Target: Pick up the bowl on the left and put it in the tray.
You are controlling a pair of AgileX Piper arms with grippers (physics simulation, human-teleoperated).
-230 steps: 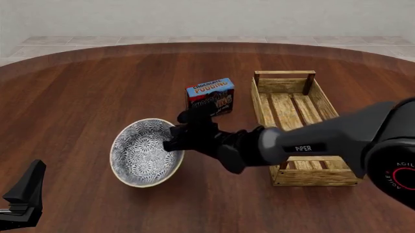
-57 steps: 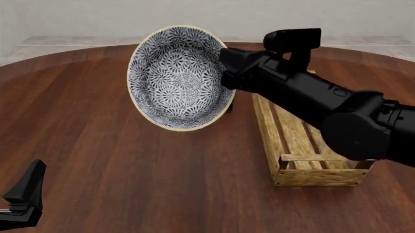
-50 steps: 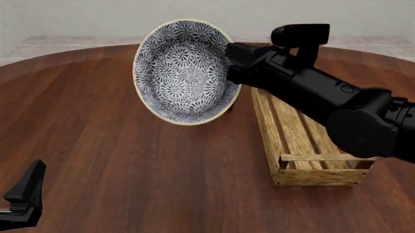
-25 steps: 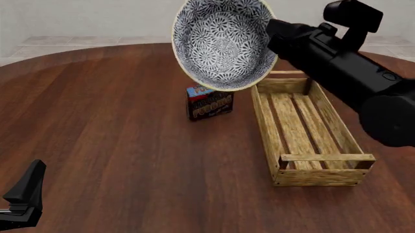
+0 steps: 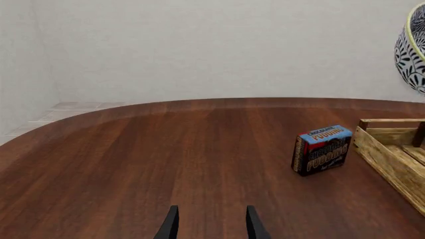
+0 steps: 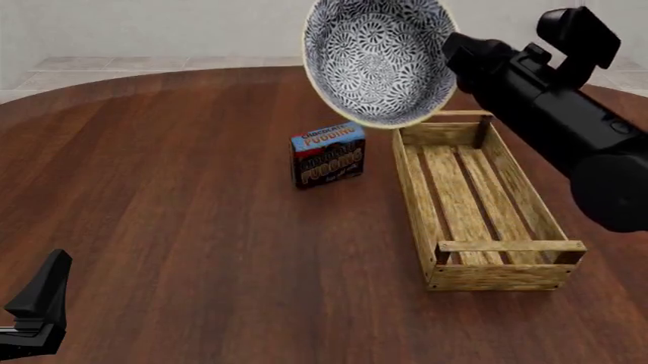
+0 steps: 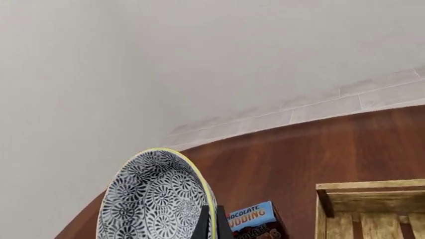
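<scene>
The blue-and-white patterned bowl (image 6: 380,61) hangs high in the air, tipped on its side with its inside facing the front camera. My right gripper (image 6: 448,54) is shut on its right rim. The bowl sits above the far-left corner of the wooden slatted tray (image 6: 412,182), which lies on the right of the table. In the right wrist view the bowl (image 7: 156,199) is pinched at its rim by my gripper (image 7: 211,223), with the tray (image 7: 371,188) below. My left gripper (image 5: 211,226) is open and empty, low at the table's near left (image 6: 39,303). The bowl's edge (image 5: 415,50) shows in the left wrist view.
A small chocolate pudding box (image 6: 328,154) stands on the table just left of the tray's far end, below the bowl. It also appears as the box (image 5: 323,149) in the left wrist view and the box (image 7: 251,218) in the right wrist view.
The right gripper lifted the bowl off the table's left-middle and carried it up and rightward. It now hangs near the tray's far-left corner. The left arm has not moved.
</scene>
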